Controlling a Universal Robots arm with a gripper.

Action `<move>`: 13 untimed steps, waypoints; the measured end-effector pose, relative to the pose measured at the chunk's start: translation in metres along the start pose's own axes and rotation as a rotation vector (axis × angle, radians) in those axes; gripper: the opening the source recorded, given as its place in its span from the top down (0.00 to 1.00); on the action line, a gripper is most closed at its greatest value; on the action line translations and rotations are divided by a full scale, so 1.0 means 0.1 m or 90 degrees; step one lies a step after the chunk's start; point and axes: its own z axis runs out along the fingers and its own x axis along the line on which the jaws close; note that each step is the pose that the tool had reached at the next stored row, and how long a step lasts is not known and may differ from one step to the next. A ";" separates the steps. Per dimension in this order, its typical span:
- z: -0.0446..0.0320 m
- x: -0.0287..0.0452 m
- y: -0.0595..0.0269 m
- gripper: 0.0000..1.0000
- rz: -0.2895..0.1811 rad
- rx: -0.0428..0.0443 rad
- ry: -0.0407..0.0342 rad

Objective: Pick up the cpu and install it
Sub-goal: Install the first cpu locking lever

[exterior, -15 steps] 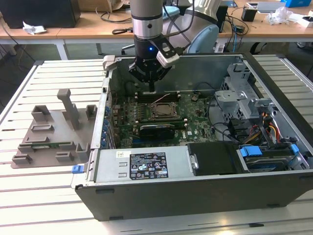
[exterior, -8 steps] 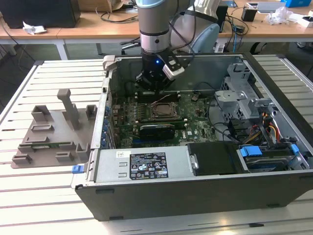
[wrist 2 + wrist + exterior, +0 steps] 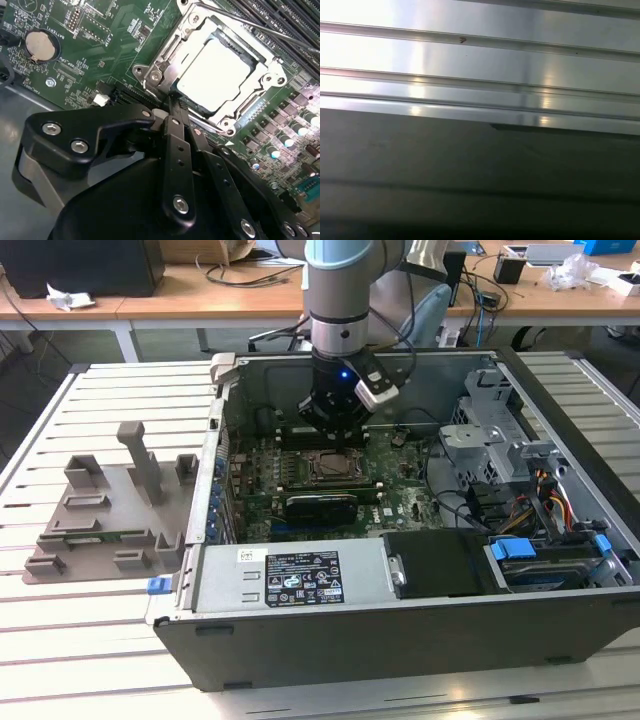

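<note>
1. nearest in the exterior view stands the case (image 3: pixel 300 640), its dark near wall facing the camera, with a labelled silver power supply (image 3: pixel 290 580) along the near edge inside.
2. the case rests on a slatted metal table (image 3: pixel 80 660).
3. on the table, off the case's side at the exterior view's left, sits a grey tray (image 3: pixel 100 515) with upright blocks.
4. at the exterior view's right inside the case, drive bays (image 3: pixel 510 440) and a bundle of coloured cables (image 3: pixel 550 505) sit above blue clips.
5. further in lies the green board (image 3: pixel 95 55), with a round coin cell (image 3: pixel 41 44) on it in the second wrist view.
6. near the board's middle is the socket frame (image 3: pixel 160 75); the cpu (image 3: pixel 215 75) lies inside it, its shiny silver top facing up, the metal frame around it.
7. the gripper (image 3: pixel 172 100) hangs just over the socket's edge; in the second wrist view its black fingers (image 3: pixel 177 150) are drawn together, tips meeting beside the frame, with nothing between them.
8. in the exterior view the gripper (image 3: pixel 335 435) hangs straight down from the arm (image 3: pixel 340 290) over the socket.
9. the first wrist view shows ribbed metal slats (image 3: pixel 480 55) above a dark flat surface (image 3: pixel 480 170).
10. furthest back, wooden desks (image 3: pixel 200 285) carry cables and clutter.
</note>
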 end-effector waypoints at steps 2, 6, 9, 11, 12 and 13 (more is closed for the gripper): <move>0.010 -0.015 0.000 0.89 0.001 0.0007 0.0005; 0.022 -0.085 0.021 0.89 0.000 0.0005 0.0008; 0.019 -0.103 0.025 0.89 0.000 0.0006 0.0009; -0.050 -0.107 0.025 0.89 0.000 0.0017 0.0009; -0.083 -0.108 0.020 0.89 0.000 0.0030 0.0011; -0.098 -0.108 0.016 0.89 0.000 0.0037 0.0011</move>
